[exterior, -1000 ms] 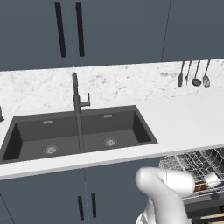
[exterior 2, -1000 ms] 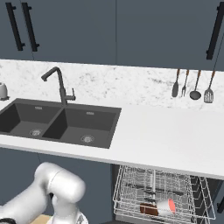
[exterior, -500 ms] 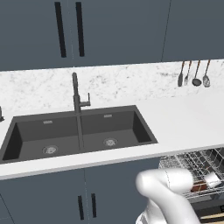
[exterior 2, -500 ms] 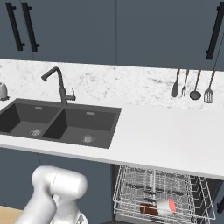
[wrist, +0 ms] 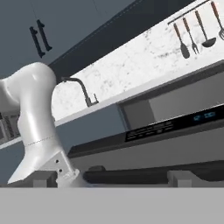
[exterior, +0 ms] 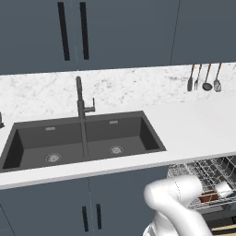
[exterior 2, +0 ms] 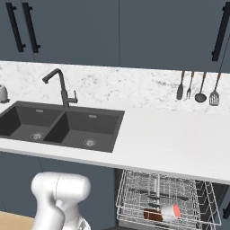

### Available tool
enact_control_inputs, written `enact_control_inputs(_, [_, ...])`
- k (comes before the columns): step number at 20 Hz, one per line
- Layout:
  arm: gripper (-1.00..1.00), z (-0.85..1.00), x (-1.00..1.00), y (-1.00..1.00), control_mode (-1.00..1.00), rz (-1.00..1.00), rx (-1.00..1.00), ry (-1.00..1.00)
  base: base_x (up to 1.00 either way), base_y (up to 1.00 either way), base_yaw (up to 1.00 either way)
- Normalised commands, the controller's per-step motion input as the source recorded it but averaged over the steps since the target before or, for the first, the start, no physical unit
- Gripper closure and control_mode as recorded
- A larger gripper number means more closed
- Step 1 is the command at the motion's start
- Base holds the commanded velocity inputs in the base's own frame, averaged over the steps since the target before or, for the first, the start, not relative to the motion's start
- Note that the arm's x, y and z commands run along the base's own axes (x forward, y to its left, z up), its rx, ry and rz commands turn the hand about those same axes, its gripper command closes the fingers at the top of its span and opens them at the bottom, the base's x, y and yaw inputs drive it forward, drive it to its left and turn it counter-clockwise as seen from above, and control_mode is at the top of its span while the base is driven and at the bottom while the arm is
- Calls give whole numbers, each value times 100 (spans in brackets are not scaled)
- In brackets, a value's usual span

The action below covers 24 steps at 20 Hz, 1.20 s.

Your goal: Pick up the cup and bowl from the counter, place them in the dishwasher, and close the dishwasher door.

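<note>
Plain white stone makes the counter point(exterior 2: 170, 139), and faintly marbled stone runs up the wall behind it. A dark double sink point(exterior: 83, 140) is set into the counter, with a dark tap point(exterior: 81, 99) behind the divider. Blue-grey cupboards point(exterior: 124, 32) with black bar handles hang above, and more stand under the sink. Four utensils point(exterior 2: 197, 87) hang on the wall at the right.

Under the counter, right of the sink, the dishwasher point(exterior 2: 166, 202) has its wire rack pulled out. The cup point(exterior 2: 170, 211) lies on its side in the rack, red end to the right, touching the dark bowl point(exterior 2: 152, 214) just left of it.

The white arm point(exterior: 177, 203) bends low in front of the cupboards. In the hand view, the gripper point(wrist: 111, 177) has its two dark tips wide apart, holding nothing, close to the dishwasher door point(wrist: 175, 148), whose panel crosses the view at a tilt.
</note>
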Motion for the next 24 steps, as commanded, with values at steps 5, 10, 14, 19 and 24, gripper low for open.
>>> enact_control_inputs(5, [-100,-43,63,13,-100,0,0,-23,0,0,0])
enact_control_inputs(10, [-100,-73,83,0,-100,0,0,0,0,0,0])
enact_control_inputs(14, [-100,-100,87,-7,-100,-5,4,0,0,0,0])
enact_control_inputs(19, [-100,-100,100,-12,-100,-9,4,0,0,0,0])
enact_control_inputs(24, [-100,-100,100,-38,-100,-5,9,0,0,0,0])
